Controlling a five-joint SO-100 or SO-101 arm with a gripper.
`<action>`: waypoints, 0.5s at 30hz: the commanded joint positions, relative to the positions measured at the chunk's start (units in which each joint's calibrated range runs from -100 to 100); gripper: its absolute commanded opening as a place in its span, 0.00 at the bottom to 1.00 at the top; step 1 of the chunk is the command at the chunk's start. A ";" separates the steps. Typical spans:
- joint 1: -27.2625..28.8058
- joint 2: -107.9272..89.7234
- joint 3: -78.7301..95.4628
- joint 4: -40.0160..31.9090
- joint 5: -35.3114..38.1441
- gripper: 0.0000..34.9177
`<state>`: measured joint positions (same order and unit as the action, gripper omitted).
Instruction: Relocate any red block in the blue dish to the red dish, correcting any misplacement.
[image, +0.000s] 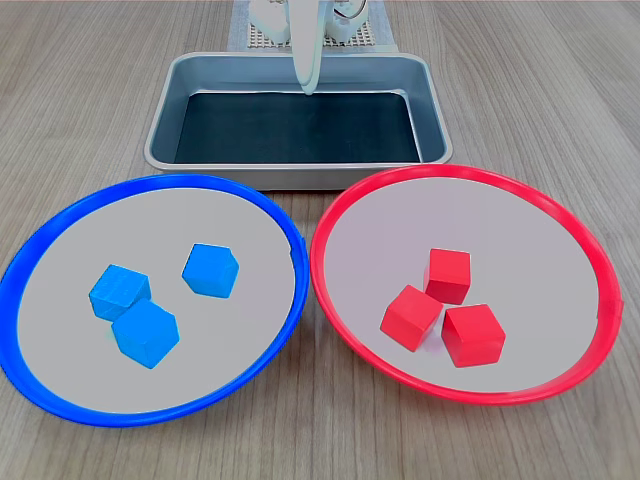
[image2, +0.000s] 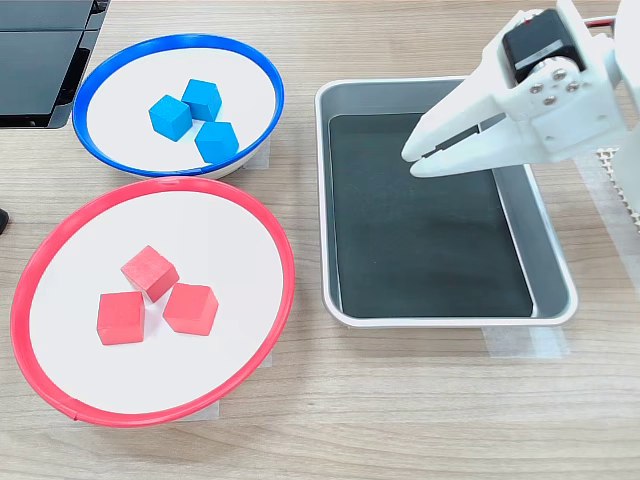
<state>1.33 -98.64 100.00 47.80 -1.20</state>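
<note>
Jaws nearly shut, holding nothing; gripper (image2: 412, 160) hangs over metal tray (image2: 332, 200), well apart from both dishes. Blue dish (image2: 268, 78) holds three blue cubes (image2: 196, 118) only. All red blocks (image2: 152, 295) lie in red dish (image2: 262, 225), toward second exterior view's lower left of jaws. No misplacement evident.

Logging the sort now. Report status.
Gripper empty, jaws near shut, over the metal tray. Blue dish holds only blue blocks. All three red blocks in red dish. Nothing in the way.

A rectangular metal tray (image: 297, 112) with a dark liner sits on the wooden table (image: 80, 90). Three blue cubes (image2: 194, 117) cluster together. A black object (image2: 40, 55) lies at the second exterior view's top-left corner.
</note>
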 joint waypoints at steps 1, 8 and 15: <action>-0.43 -0.34 0.00 -0.05 -0.24 0.01; -0.43 -0.34 0.00 -0.05 -0.29 0.01; -0.34 -0.34 0.00 -0.05 -0.29 0.01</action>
<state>1.33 -98.64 100.00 47.80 -1.34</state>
